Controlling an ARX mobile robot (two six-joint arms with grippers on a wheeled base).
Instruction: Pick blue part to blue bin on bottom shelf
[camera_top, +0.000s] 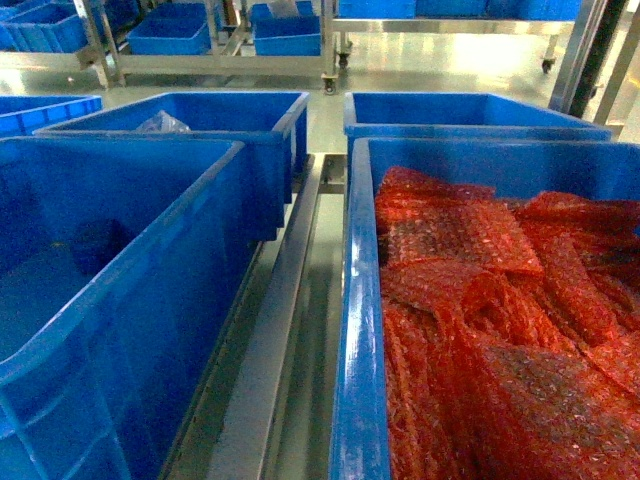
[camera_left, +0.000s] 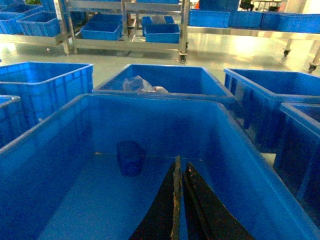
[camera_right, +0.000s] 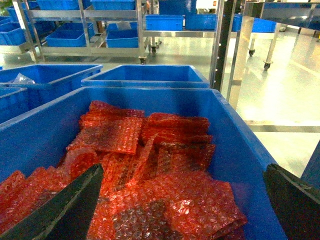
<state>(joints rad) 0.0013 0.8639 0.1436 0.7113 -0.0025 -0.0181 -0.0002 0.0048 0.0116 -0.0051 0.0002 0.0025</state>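
A small dark blue part (camera_left: 131, 157) lies on the floor of a large blue bin (camera_left: 60, 125), near its far wall; in the head view the blue part (camera_top: 100, 245) sits in the left front bin (camera_top: 180, 230). My left gripper (camera_left: 181, 165) hangs inside this bin, shut and empty, just right of the part and nearer than it. The right gripper (camera_right: 182, 169) stands wide open above a pile of red bubble-wrap bags (camera_right: 150, 165) in the right front bin (camera_top: 358, 300). Steel rails of the bottom shelf (camera_top: 290, 290) show between the two bins. Neither gripper shows in the head view.
Behind the front bins stand two more blue bins, the left one (camera_top: 200, 115) holding a clear plastic bag (camera_left: 140, 84), the right one (camera_top: 470, 110) looking empty. A steel rack (camera_top: 220, 65) with several blue crates stands across the shiny floor. Steel posts (camera_right: 220, 45) rise at the right.
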